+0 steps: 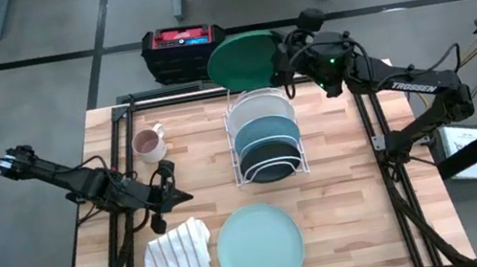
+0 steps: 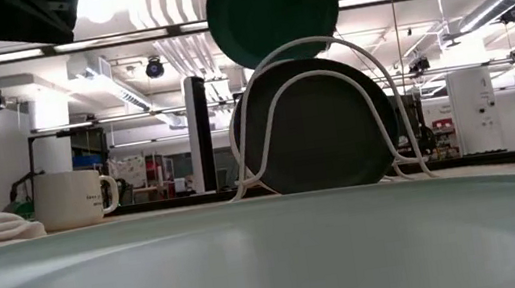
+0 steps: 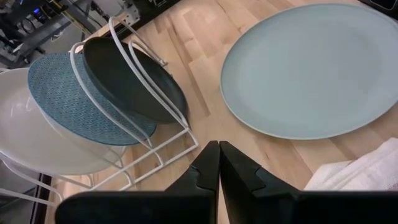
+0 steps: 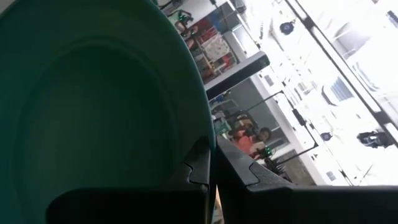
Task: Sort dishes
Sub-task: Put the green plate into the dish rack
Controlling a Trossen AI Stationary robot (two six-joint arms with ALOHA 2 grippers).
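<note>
A dark green plate (image 1: 244, 60) hangs in the air over the far end of the white wire rack (image 1: 270, 169), with my right gripper (image 1: 284, 60) shut on it; the low view shows the green plate (image 2: 270, 6) above the rack's loops. In the rack stand a white plate (image 3: 31, 134), a patterned teal plate (image 3: 71, 99) and a blackish plate (image 3: 134, 81), each on its edge between the wires. A pale blue plate (image 1: 260, 248) lies flat near the table's front edge. My left gripper (image 1: 172, 199) hovers shut, left of the rack, touching nothing. My right gripper pinches the green plate's rim (image 4: 200, 127) between its two fingers (image 4: 198, 169), on the plate's right side. The fingers come in about level from the table's right. The plate is lifted clear above the rack, tilted, its face toward the table's near side.
A pinkish mug (image 1: 149, 144) stands left of the rack. A white striped cloth (image 1: 179, 265) lies crumpled at the front left, beside the pale blue plate. A black and red case (image 1: 183, 50) sits beyond the table's far edge. Bare wood lies right of the rack.
</note>
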